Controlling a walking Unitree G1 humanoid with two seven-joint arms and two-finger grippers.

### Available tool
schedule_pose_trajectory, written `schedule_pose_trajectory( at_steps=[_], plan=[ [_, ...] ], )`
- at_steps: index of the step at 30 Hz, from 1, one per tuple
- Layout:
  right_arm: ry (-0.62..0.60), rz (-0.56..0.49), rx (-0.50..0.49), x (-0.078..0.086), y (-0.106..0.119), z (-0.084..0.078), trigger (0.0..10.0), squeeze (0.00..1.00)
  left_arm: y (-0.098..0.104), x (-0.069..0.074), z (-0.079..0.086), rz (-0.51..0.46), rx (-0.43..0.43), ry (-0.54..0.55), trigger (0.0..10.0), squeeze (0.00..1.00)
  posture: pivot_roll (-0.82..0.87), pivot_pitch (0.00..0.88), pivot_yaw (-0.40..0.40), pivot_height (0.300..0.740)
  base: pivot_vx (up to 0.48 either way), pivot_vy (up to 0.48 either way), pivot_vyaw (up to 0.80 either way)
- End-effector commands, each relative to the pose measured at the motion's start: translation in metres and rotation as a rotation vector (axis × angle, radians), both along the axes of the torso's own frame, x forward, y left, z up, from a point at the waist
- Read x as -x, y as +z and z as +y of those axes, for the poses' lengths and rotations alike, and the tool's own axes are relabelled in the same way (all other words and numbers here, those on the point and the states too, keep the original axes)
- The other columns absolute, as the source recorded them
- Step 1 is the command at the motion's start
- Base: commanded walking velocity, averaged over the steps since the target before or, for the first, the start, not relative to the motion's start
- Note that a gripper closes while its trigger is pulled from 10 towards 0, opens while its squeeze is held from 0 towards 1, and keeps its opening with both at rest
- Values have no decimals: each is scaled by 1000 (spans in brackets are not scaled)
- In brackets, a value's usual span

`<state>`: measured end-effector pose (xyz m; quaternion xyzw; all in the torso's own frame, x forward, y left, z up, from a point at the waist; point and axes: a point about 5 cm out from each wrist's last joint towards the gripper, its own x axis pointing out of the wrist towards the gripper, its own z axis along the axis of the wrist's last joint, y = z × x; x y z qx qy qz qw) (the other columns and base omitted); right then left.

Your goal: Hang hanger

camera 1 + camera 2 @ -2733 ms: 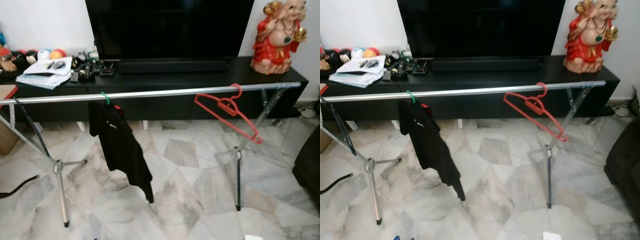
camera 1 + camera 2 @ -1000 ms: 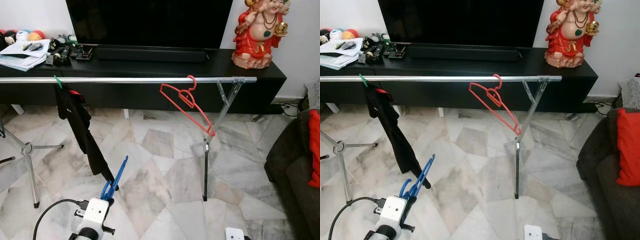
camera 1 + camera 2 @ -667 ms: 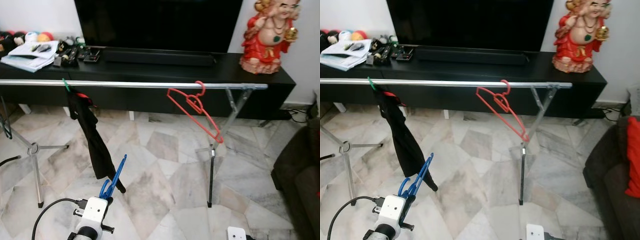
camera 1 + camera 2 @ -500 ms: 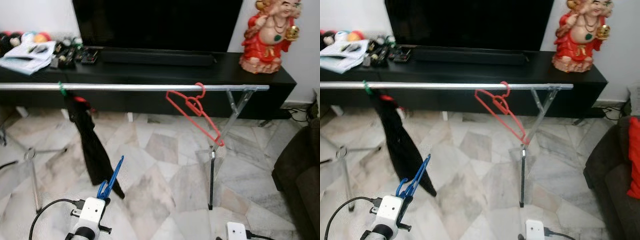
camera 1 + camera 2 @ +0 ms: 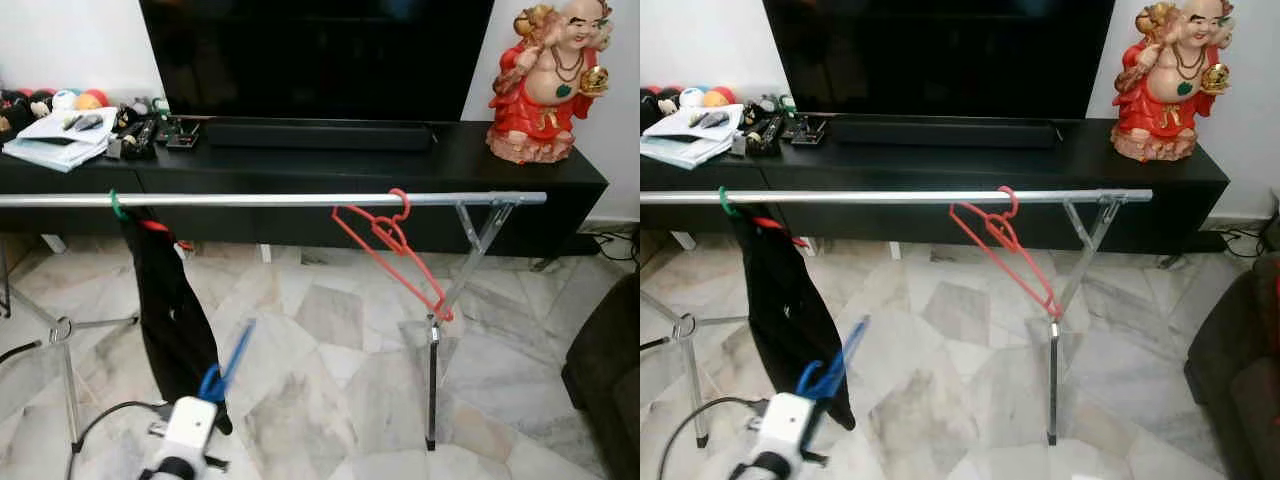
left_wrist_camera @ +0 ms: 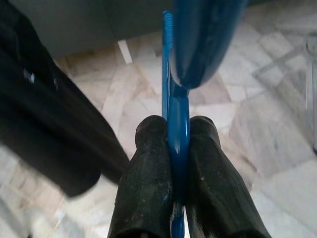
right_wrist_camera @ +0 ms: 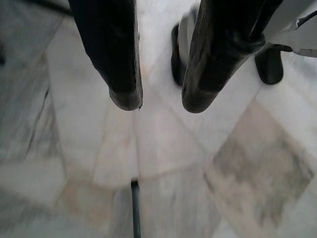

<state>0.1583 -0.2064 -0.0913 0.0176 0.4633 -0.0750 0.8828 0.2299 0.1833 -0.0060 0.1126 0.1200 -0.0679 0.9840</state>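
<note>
Plastic, thin and blue, the blue hanger sits pinched between the left gripper and its two rounded, matte black fingers, a grip the wrist view makes plain; from the head the same hanger is a blurred streak low in front of the black shirt. That shirt droops from the shiny metal rail, where a red hanger dangles tilted further right. Down over veined marble floor, the right gripper hangs with its fingers parted, holding nothing.
</note>
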Motion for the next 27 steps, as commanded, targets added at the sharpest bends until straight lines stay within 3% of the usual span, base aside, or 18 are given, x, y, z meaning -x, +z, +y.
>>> schedule_pose_trajectory(
  at_steps=[1,7,18,21,27],
  plan=[
    [18,-9,-11,-3,0,10,10000,0,-2,4,12,15,-21,25,10000,0,-54,100,-17,740,319,0,0],
    [22,-12,-10,-3,0,10,10000,0,-2,4,14,15,-24,29,10000,0,-53,102,-17,740,317,0,0],
    [-14,-16,26,14,7,-45,10000,0,-1,4,15,13,-25,34,10000,0,-52,103,-17,740,321,0,0],
    [-4,-16,31,12,8,-47,10000,0,-1,4,15,13,-26,32,10000,0,-54,104,-16,740,321,0,0],
    [11,-24,21,0,8,-33,10000,0,0,3,13,25,-32,-20,10000,0,-49,103,-16,740,197,0,0]
  ],
)
